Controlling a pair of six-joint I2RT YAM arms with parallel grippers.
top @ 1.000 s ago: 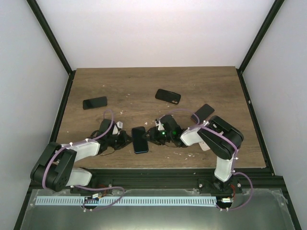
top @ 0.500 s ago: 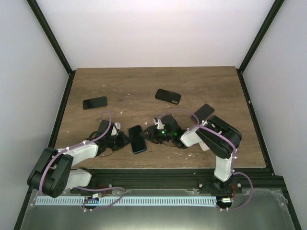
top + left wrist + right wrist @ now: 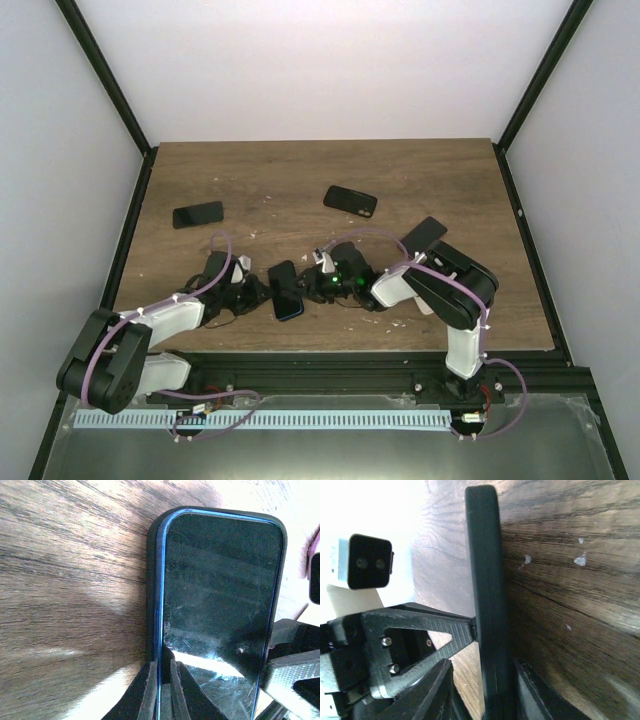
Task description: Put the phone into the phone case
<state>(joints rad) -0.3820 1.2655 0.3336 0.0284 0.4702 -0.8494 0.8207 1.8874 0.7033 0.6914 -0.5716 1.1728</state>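
The phone (image 3: 220,590) lies inside the case (image 3: 152,580) at the near middle of the worktop (image 3: 300,180), and its far corners and one long side look seated under the rim. The left hand (image 3: 162,690) is clenched on the near edge of the phone and case, while the right hand (image 3: 492,700) is closing on the case across its thickness. The job looks nearly done, but the near end is hidden, so what seems left is pressing any loose corner home and letting go.

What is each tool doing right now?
Left tool: closed on the edge of the phone.
Right tool: closing around the case.
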